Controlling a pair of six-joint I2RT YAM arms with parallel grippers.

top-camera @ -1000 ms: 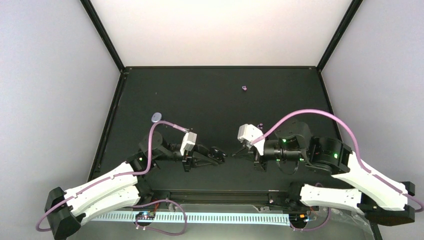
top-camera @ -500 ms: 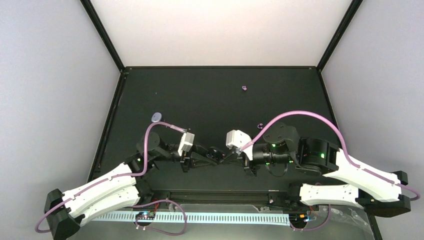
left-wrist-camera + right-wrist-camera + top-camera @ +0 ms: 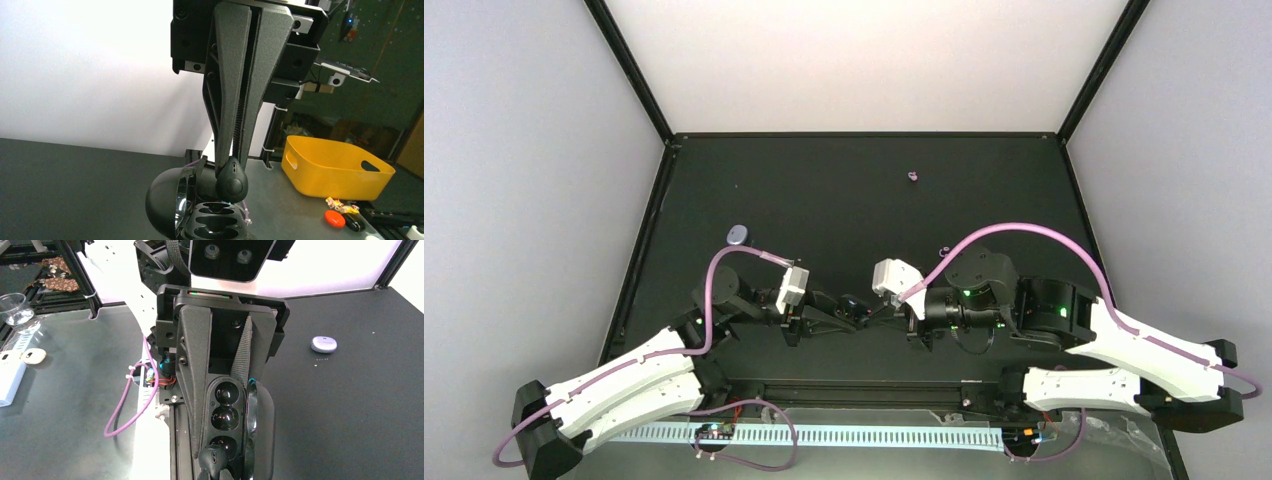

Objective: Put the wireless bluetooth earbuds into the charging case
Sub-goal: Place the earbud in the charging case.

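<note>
My right gripper (image 3: 231,165) is shut on a black teardrop earbud (image 3: 231,184), pinched at its fingertips. Right under it lies the charging case (image 3: 215,226), a glossy black clamshell standing open, its lid (image 3: 162,200) swung to the right. My left gripper (image 3: 225,440) is shut on that case (image 3: 226,410), sockets facing the camera and lid (image 3: 264,427) at the left. The earbud (image 3: 212,458) hangs at the mouth of the end socket; whether it touches I cannot tell. In the top view the left gripper (image 3: 854,304) and right gripper (image 3: 880,312) meet tip to tip.
A pale lavender oval pebble (image 3: 738,235) lies on the black table left of the arms and shows again as the pebble (image 3: 324,344) in the right wrist view. A tiny purple bit (image 3: 912,177) sits far back. A yellow bin (image 3: 336,167) stands off the table.
The right arm has swung left with the earbud until it met the left gripper's tips. The left arm has shifted slightly left. Both grips are unchanged.
</note>
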